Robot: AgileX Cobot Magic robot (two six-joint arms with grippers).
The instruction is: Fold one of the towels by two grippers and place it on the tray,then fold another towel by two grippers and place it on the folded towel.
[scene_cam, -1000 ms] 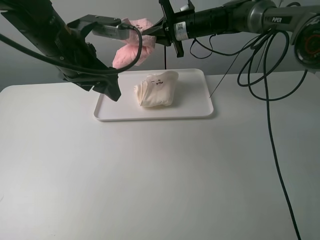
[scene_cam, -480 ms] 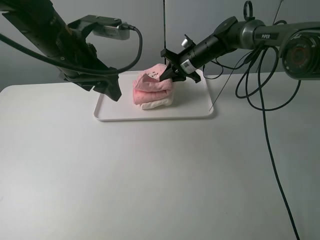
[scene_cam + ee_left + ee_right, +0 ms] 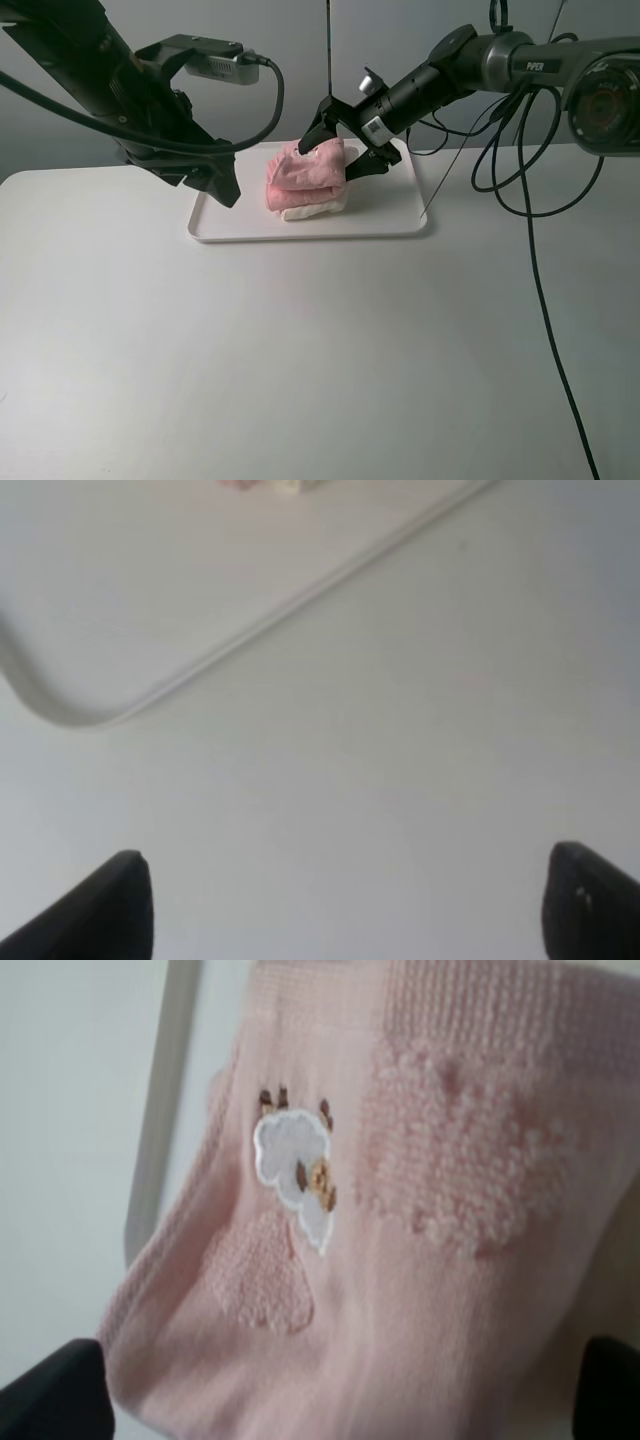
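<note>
Sitting on the cream towel [image 3: 318, 207], the pink towel [image 3: 303, 168] lies just left of my spread, empty right pincer [image 3: 334, 146].

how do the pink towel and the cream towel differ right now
The pink towel is pale pink and lies on top; the cream towel is off-white and lies beneath it, resting on the tray. The pink towel shows almost whole, while only the cream towel's front edge peeks out. Both are folded terry towels stacked on the same tray.
</note>
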